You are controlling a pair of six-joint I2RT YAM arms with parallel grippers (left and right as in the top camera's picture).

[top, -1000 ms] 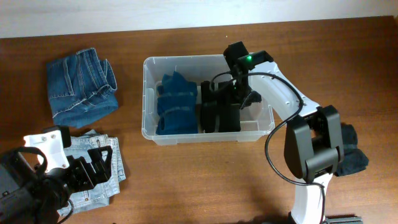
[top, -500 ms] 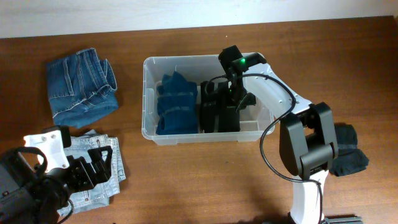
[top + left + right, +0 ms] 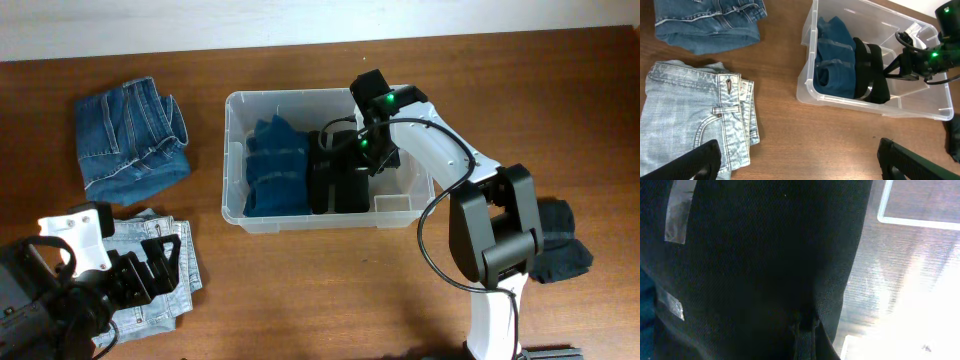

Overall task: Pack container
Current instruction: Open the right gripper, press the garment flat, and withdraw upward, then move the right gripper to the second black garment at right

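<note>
Black garment point(image 3: 335, 185) sits ahead of my right claw point(image 3: 362, 150), shut tight; pinching cloth? Cannot tell. Push low and slow, or container point(image 3: 330, 224) slides. Left claw point(image 3: 800, 162) gaping, empty.

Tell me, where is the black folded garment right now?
In the overhead view, the black folded garment sits inside the clear plastic storage bin, near its middle, just right of the folded blue garment.

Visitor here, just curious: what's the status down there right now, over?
Left fingers open, over the light jeans. Right fingers shut, against the black garment inside the container. Blue garment packed beside it. Nothing in the way.
</note>
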